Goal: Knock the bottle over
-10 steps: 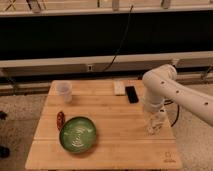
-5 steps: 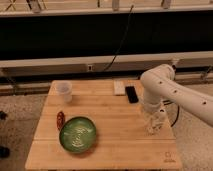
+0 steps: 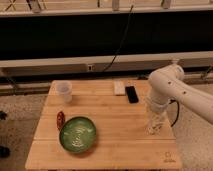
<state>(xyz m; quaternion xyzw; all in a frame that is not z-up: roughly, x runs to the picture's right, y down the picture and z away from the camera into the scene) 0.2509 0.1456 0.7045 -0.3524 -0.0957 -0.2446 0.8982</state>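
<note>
Camera view: pincer (image 3: pixel 156 129) well above table (image 3: pixel 115 112), right edge.

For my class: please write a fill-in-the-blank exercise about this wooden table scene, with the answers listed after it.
1. The bowl is coloured ____.
2. The translucent cup stands near the table's far ____ corner.
3. The black phone lies beside a ____ object.
4. The claw is well above the table's ____ edge.

Answers: green; left; white; right

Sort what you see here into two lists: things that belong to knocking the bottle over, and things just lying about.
Belongs to the job: hand well above the table's right edge.

Lying about: green bowl, white cup, small red item, black phone, white block.
</note>
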